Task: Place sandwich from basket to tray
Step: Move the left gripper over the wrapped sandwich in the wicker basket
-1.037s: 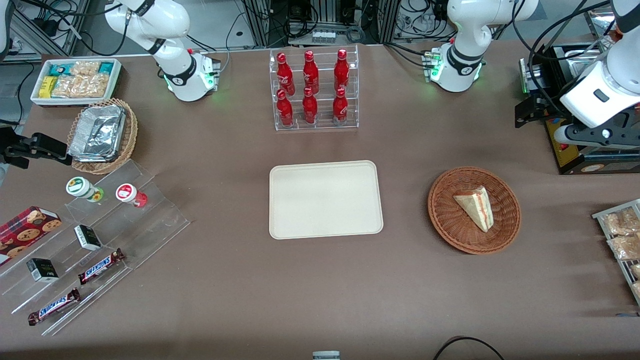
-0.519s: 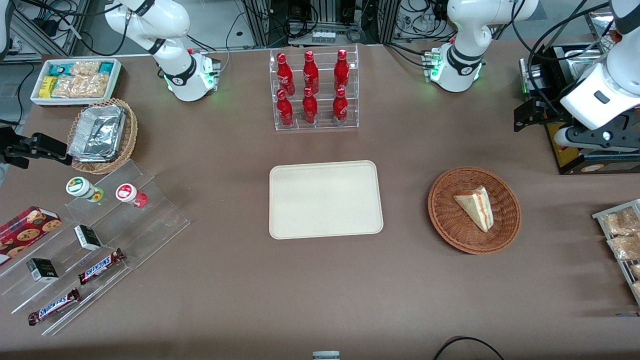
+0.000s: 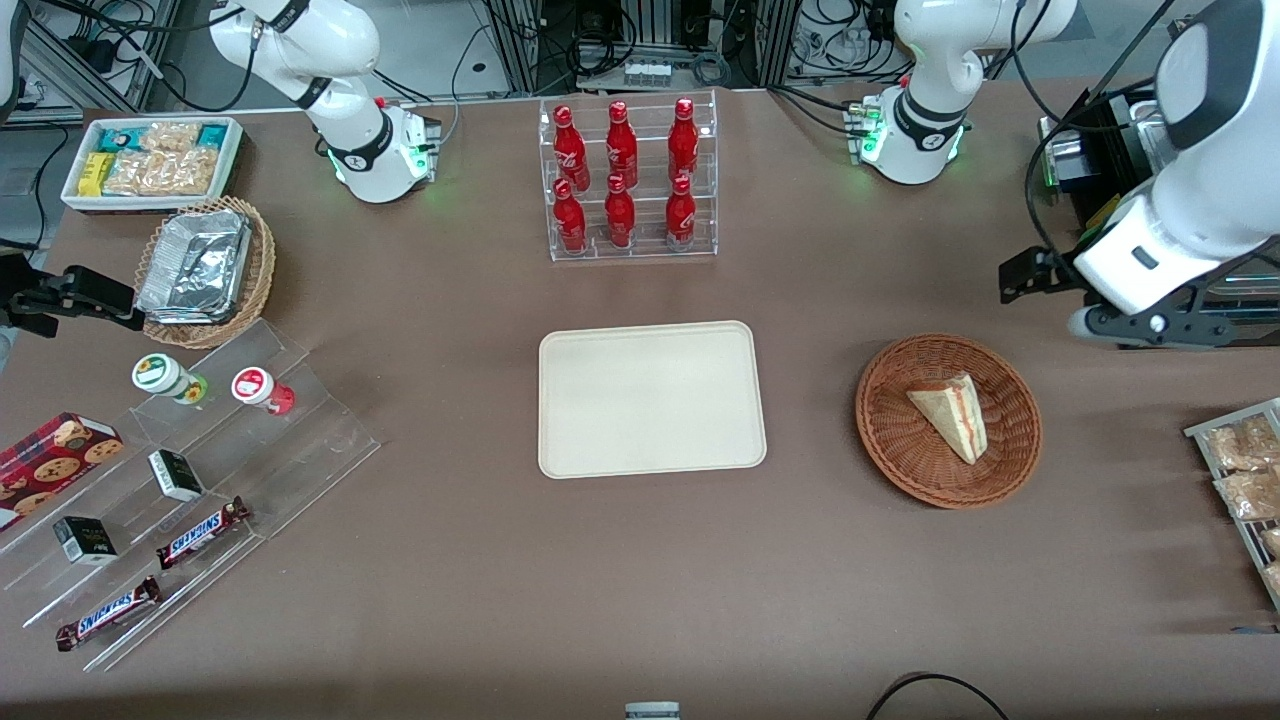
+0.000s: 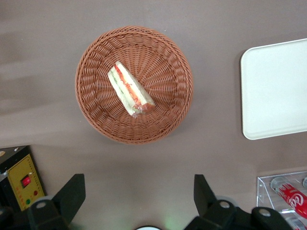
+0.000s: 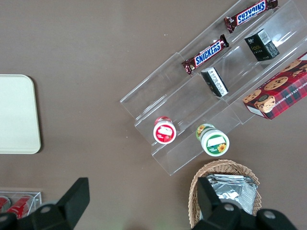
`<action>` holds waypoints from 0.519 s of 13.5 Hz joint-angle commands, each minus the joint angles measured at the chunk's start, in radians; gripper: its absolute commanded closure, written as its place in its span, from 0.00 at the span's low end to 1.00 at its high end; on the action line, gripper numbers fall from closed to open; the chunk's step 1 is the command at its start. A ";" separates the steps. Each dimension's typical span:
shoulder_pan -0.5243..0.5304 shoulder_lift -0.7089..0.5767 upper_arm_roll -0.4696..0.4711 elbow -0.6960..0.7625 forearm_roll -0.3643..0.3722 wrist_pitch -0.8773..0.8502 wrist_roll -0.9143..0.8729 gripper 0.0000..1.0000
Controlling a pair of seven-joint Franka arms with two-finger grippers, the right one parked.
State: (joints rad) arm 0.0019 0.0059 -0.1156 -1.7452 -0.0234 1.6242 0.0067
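- Two Snickers bars [image 3: 108, 612] are seen low in the front view's frame, on a clear stepped stand [image 3: 300, 440] toward the parked arm's end of the brown table [image 3: 600, 580].
- The sandwich [image 3: 950, 415] is pictured lying on its side inside the reddish-brown basket [image 3: 890, 440], at mid-height of the frame toward the working arm's end. Its cut edge, with red-orange and green filling, is shown most plainly in the left wrist view.
- The cream tray [image 3: 650, 400] is found at the centre of the frame, flat on the table and well apart from the basket, with nothing on it.
- The gripper [image 4: 136, 194] is held in the air, off the basket and farther from the front camera than it, toward the working arm's end of the table. Its two dark fingers [image 4: 72, 194] are spread wide, with nothing between them.
- In the left wrist view the basket and sandwich are seen whole from above, with bare table between them and the fingers.
- A tan wicker basket [image 3: 255, 270] of foil containers is placed farther up the frame, at the parked arm's end.
- Six red bottles are lined up in a clear rack [image 3: 630, 180] in the upper middle of the frame.
- A white bin [image 3: 150, 158] of snack packets is set near the upper corner, at the parked arm's end.
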 commanded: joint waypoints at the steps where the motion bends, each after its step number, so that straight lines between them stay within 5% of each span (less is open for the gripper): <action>1: 0.007 -0.017 -0.004 -0.089 0.002 0.084 0.002 0.00; 7: 0.007 0.009 -0.003 -0.250 0.000 0.278 -0.057 0.00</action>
State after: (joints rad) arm 0.0023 0.0135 -0.1149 -1.9528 -0.0233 1.8508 -0.0098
